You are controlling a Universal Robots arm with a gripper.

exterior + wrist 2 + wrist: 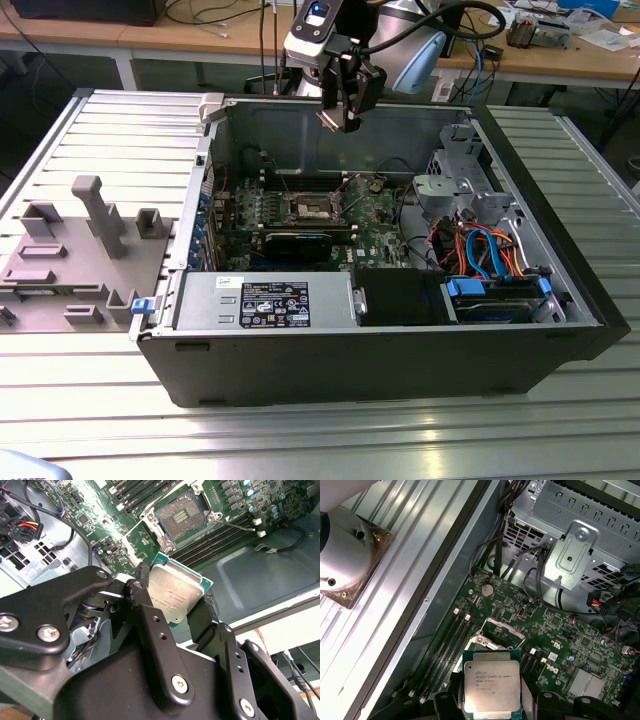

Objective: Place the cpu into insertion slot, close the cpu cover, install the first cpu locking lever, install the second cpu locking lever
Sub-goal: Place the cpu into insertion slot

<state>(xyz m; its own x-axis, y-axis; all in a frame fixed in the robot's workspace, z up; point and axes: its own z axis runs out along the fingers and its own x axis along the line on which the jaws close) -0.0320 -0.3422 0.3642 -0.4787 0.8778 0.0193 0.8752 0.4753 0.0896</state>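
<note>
The gripper (341, 118) hangs high over the far side of an open computer case (350, 360). The case lies on a grey metal table (300, 440) with long ridges. The gripper's two black fingers (141, 596) are shut tight on the cpu (176, 594), one finger on each side edge. The cpu is up in the air, so it is not touching the board. Its shiny silver top faces the camera in both wrist views, and its thin green edge peeks out around the silver top (491, 685). Down inside the case lies the green motherboard (372, 228). The insertion slot (313, 208) sits near the middle of it. In the second wrist view the slot (181, 517) is a dark square with a silver frame, and its middle is bare, with nothing lying in it. In the first wrist view the slot (496, 636) is just past the far edge of the cpu, lower down on the board. The cpu cover stands open. Long black memory slots (216, 537) run beside the slot. A round coin battery (486, 589) sits on the board, farther off than the slot. A silver metal drive cage (450, 182) stands in the case on the exterior view's right. A grey box with a label (265, 300) fills the near side of the case. Grey plastic holders (90, 215) stand on the table, right beside the case, on the exterior view's left.
</note>
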